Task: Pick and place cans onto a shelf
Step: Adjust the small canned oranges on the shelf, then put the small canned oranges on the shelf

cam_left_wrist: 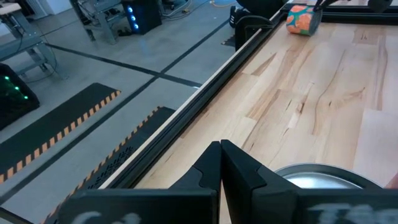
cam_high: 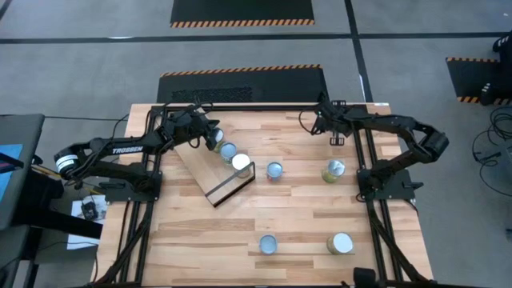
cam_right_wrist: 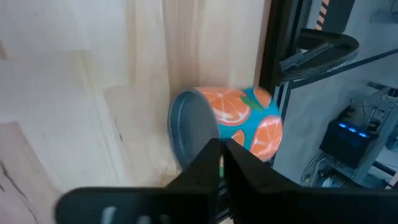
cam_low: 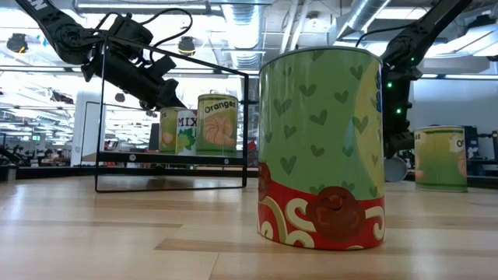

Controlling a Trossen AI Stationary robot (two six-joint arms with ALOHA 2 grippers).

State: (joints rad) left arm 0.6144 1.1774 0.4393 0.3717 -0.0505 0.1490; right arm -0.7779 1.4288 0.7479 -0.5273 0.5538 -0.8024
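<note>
Slatted wooden table (cam_high: 288, 232) carried the shelf (cam_high: 210, 178), set at a slant. Three cans (cam_high: 229, 151) sat in a row on its panel. Left gripper (cam_high: 210, 133) hovered over the can nearest the table's far edge, fingers (cam_left_wrist: 239, 168) pressed together, holding nothing. Right gripper (cam_high: 326, 122) was at the far edge, fingers likewise together, over an orange-printed can (cam_right_wrist: 227, 127) apparently lying on its side. Four more cans stood loose on the table: two mid-table, two near the front edge.
</note>
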